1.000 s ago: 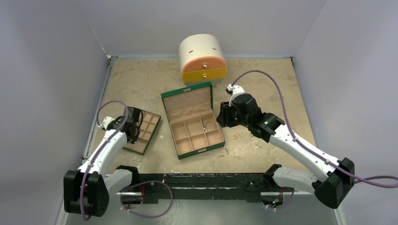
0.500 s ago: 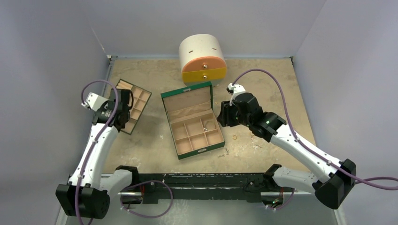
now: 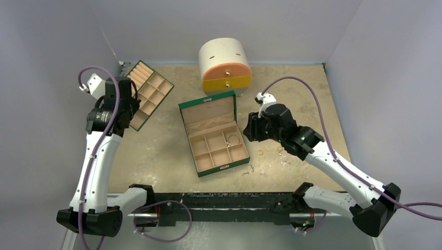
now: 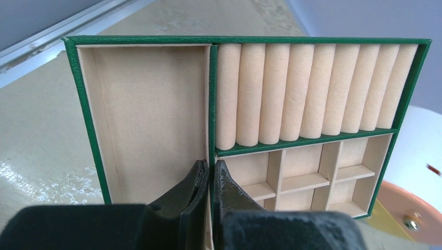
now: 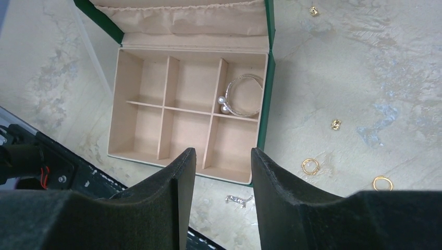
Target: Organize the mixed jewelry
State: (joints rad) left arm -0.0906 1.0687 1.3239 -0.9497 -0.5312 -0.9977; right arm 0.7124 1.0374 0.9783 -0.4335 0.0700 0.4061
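The mixed jewelry lies mostly right of the open green box (image 3: 224, 167): two gold rings (image 5: 310, 166) (image 5: 382, 183), a small gold bit (image 5: 336, 124) and a silvery piece (image 5: 238, 200) by the box's front corner. A silvery loop with pearls (image 5: 244, 96) rests in the box's back right compartment. My right gripper (image 5: 223, 153) hangs open over the box's front right edge (image 5: 263, 120), holding nothing. My left gripper (image 4: 210, 169) is shut on the middle divider wall of a green tray insert (image 4: 312, 141) with tan ring rolls. It holds this tray (image 3: 151, 88) at the back left.
A round cream, orange and yellow drawer chest (image 3: 225, 65) stands at the back centre, its edge showing in the left wrist view (image 4: 417, 156). Another gold bit (image 5: 313, 11) lies behind the box's right side. Grey walls close in the table on three sides.
My left arm has carried the tray insert from the near left of the table up and back toward the far left corner. The right arm has barely shifted.
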